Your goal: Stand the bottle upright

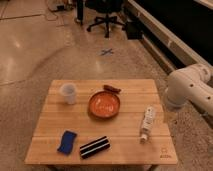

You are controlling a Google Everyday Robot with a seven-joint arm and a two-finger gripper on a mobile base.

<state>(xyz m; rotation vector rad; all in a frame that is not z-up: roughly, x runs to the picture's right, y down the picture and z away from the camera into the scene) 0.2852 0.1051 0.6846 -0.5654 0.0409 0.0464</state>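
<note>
The bottle [147,122], small, slim and whitish, lies on its side near the right edge of the wooden table [130,155], with one end pointing toward the front edge. My white arm [187,90] hangs beside the table's right edge, just right of and above the bottle. The gripper itself is not in view; only the arm's rounded segments show.
An orange bowl [104,105] sits mid-table with a brown item [112,89] behind it. A translucent white cup [68,93] stands at the back left. A blue sponge [67,141] and a black-and-white striped object [94,147] lie at the front. An office chair [105,15] stands far behind.
</note>
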